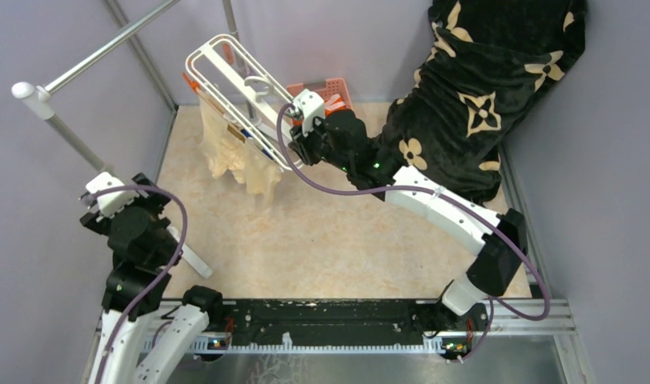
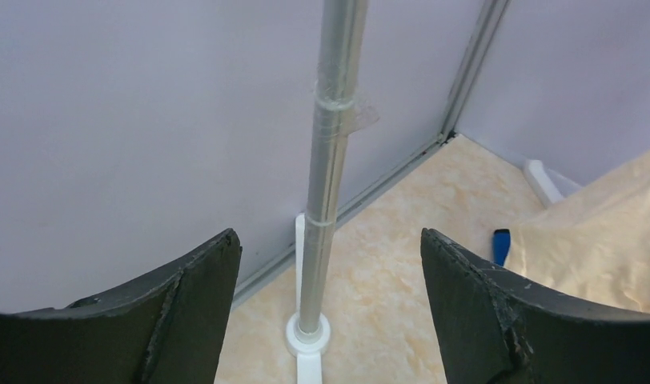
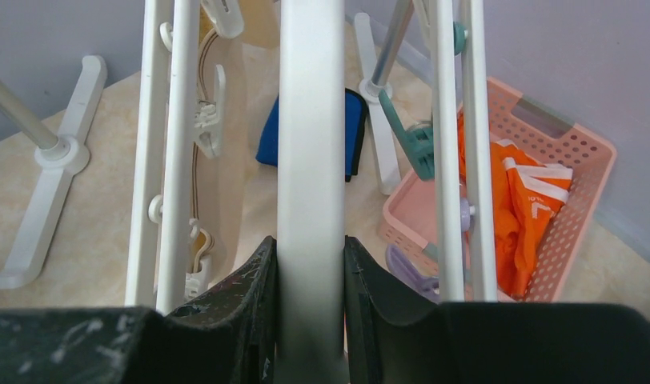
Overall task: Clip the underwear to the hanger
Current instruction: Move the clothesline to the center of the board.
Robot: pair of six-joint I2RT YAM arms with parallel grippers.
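Looking at top cam first: the hanger (image 1: 226,76) sits upper centre-left, tilted, lifted off the table (image 1: 346,240). Right gripper (image 1: 300,136) is clamped on its lower right end. The underwear (image 1: 234,152) hangs under the frame, lower end dropping toward the table; contact unclear. Left gripper (image 1: 106,204) is at far left, well apart from hanger and fabric, beside the grey rack pole (image 1: 106,46). Pink basket (image 1: 331,86) is just behind the right gripper. Black floral cloth (image 1: 482,88) fills upper right.

Left wrist cam: left gripper (image 2: 328,240) jaws wide apart, nothing btwn them. Rack pole (image 2: 330,160) runs vertical mid-frame beyond the fingers, white foot (image 2: 309,340) at its base. Underwear (image 2: 602,240) shows as pale fabric at right edge, clear of the fingers. Small blue item (image 2: 501,245) sits just left of the fabric; can't tell what it is.

Right wrist cam: right gripper (image 3: 310,248) is closed on the hanger's (image 3: 310,120) wide centre bar, both fingers pressed against it. Thinner bars run either side. White clips (image 3: 210,112) dangle off the left bars. Underwear (image 3: 230,160) is a beige strip behind them, left of centre. Can't tell which clip bites the fabric. Blue folded cloth (image 3: 267,136) lies on the table behind the centre bar. The basket (image 3: 582,136) at right holds orange clothes (image 3: 526,200). Teal clip (image 3: 414,148) hangs at the right bars.
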